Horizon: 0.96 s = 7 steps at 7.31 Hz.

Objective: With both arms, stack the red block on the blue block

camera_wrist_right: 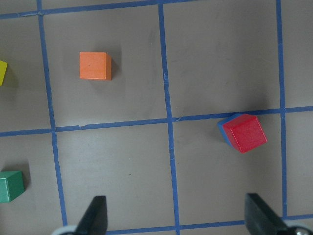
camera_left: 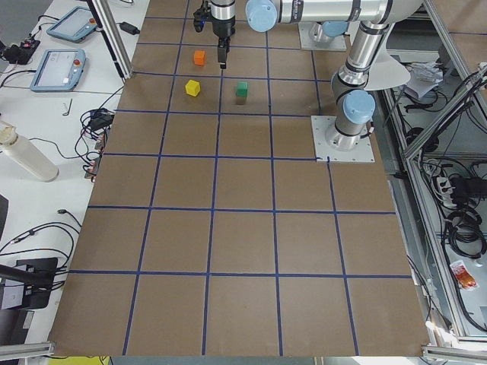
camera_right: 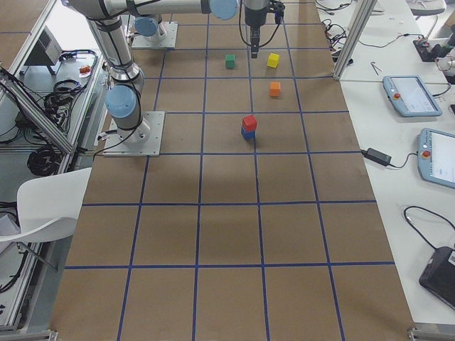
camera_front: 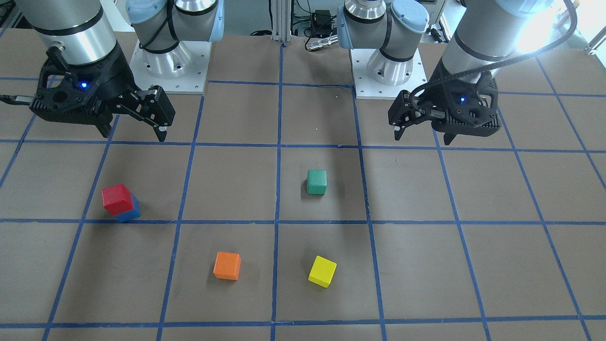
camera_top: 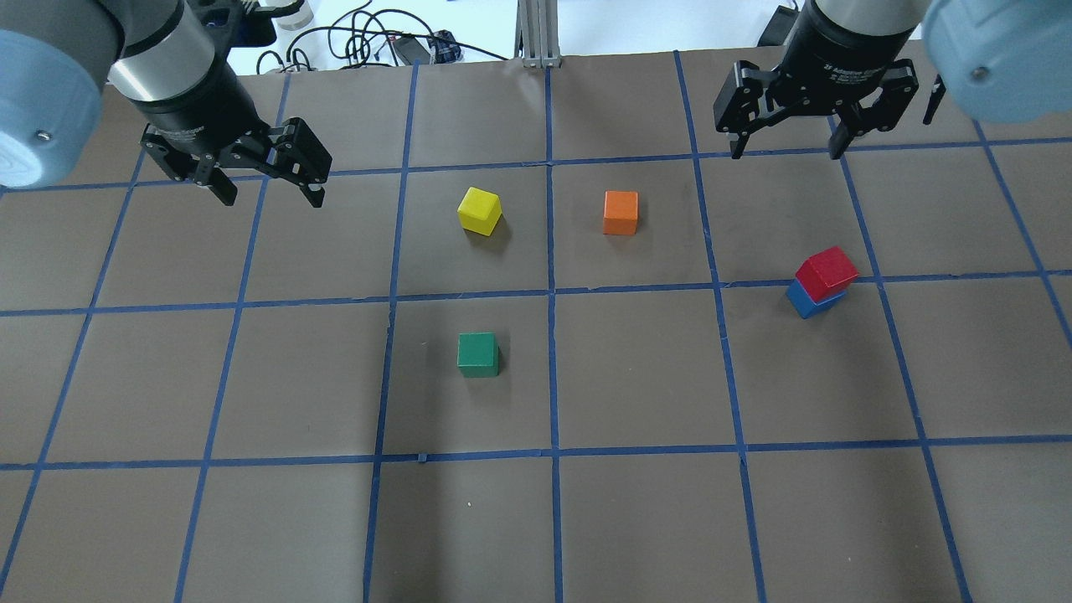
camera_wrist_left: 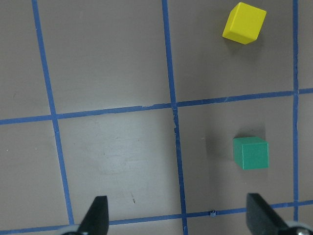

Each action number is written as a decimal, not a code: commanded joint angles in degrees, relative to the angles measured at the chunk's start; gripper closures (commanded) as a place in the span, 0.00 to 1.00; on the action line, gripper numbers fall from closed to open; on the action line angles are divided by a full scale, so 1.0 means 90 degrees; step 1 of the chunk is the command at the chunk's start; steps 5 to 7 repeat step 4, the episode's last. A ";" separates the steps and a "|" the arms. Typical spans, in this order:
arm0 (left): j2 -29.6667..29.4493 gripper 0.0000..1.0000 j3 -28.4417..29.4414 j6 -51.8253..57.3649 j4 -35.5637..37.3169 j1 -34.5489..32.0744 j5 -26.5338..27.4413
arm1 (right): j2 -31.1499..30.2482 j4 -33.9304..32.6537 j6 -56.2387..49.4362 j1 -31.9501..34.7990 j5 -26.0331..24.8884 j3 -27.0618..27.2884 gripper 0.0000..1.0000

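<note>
The red block [camera_top: 827,271] sits on top of the blue block [camera_top: 806,301], turned a little against it, on the table's right half. The stack also shows in the front view, red block [camera_front: 117,198] over blue block [camera_front: 129,213], and in the right wrist view [camera_wrist_right: 246,133]. My right gripper [camera_top: 783,138] is open and empty, raised well beyond the stack; it shows at the front view's left [camera_front: 132,133]. My left gripper [camera_top: 264,176] is open and empty, raised over the left half, left of the yellow cube; it also shows in the front view [camera_front: 423,137].
A yellow cube [camera_top: 480,210], an orange cube [camera_top: 621,212] and a green cube [camera_top: 478,354] lie apart around the table's middle. Both arm bases [camera_front: 168,61] stand at the robot's edge. Blue tape lines grid the brown table [camera_top: 636,519].
</note>
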 commanded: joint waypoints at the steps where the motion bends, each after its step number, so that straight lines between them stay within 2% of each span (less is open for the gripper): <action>1: 0.0064 0.00 -0.0078 -0.0005 0.0022 -0.0008 -0.0009 | 0.0114 0.0274 0.0040 0.0000 0.0196 -0.0199 0.00; 7: 0.0055 0.00 -0.0069 0.0005 0.0032 -0.0008 0.0001 | 0.0124 0.0247 0.0049 0.0000 0.0177 -0.0229 0.00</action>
